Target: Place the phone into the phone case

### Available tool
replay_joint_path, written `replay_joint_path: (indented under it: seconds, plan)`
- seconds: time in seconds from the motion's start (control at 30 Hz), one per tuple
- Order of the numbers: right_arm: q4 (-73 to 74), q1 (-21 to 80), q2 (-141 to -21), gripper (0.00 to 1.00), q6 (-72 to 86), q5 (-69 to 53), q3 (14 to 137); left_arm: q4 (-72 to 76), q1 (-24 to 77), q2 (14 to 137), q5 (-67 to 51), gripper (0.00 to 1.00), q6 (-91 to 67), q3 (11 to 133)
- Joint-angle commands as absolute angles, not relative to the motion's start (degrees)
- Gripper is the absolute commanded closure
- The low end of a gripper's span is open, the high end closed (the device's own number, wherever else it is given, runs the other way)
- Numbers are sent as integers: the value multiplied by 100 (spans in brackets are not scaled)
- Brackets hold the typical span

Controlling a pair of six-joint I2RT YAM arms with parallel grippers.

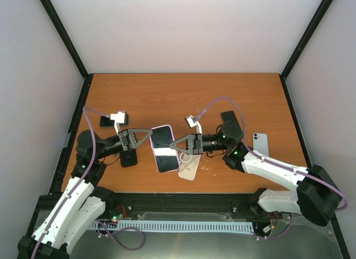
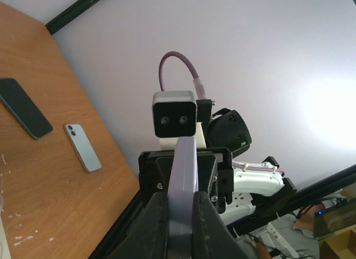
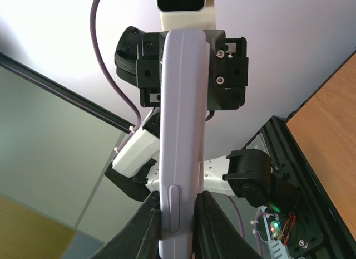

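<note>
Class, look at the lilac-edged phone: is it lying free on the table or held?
Held. The left gripper and right gripper are each shut on a long edge of the phone, its screen facing up.

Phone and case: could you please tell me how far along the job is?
Not done yet: the phone is still held. In hand: the left gripper and right gripper are shut on its opposite edges. Left: whether every corner is seated in the case cannot be told; pressing it home and letting go remain.
</note>
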State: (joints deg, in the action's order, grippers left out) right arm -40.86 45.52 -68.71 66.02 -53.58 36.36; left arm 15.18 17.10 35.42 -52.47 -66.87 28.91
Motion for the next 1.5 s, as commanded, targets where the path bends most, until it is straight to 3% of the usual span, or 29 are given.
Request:
replay_joint_path:
  seconds: [0.0,0.27,0.33,0.47,0.53,0.7,0.9,0.97,1.03,1.13,1.23,1.47]
  plan:
    - [-4538,4619,-6765,85,6667,-5413,3737,595,1705,3663,-4920,100,-6116,3299]
    - [-4430,4623,-6890,86,6560,-5185,3743,44,1705,3717,-4866,98,-5938,3563]
    - [-4414,4623,-6870,87,6561,-5043,3757,-20,1705,3707,-4846,79,-5992,3577]
    - [-4345,4623,-6845,87,6589,-4658,3864,-38,1705,3688,-4969,31,-6074,3491]
    - [-4301,4622,-6858,87,6618,-4438,3936,-69,1705,3700,-5146,23,-6036,3445]
    - [-4390,4623,-7025,86,6816,-3882,4040,203,1705,3532,-5442,19,-6197,3112]
    - [-4687,4549,-7309,86,7052,-3529,4146,418,1705,3459,-5635,21,-6409,2874]
    - [-4746,4528,-7381,86,7119,-3428,4137,340,1705,3500,-5655,27,-6376,2877]
    - [-4772,4518,-7419,87,7152,-3316,4132,162,1705,3573,-5631,45,-6253,2935]
    - [-4729,4518,-7486,86,7156,-3265,4155,-164,1705,3669,-5466,79,-6056,3045]
    - [-4609,4518,-7498,86,7110,-3273,4159,-482,1705,3776,-5291,99,-5860,3191]
    - [-4279,4522,-7500,83,6971,-3376,4252,-555,1705,3925,-5220,100,-5765,3321]
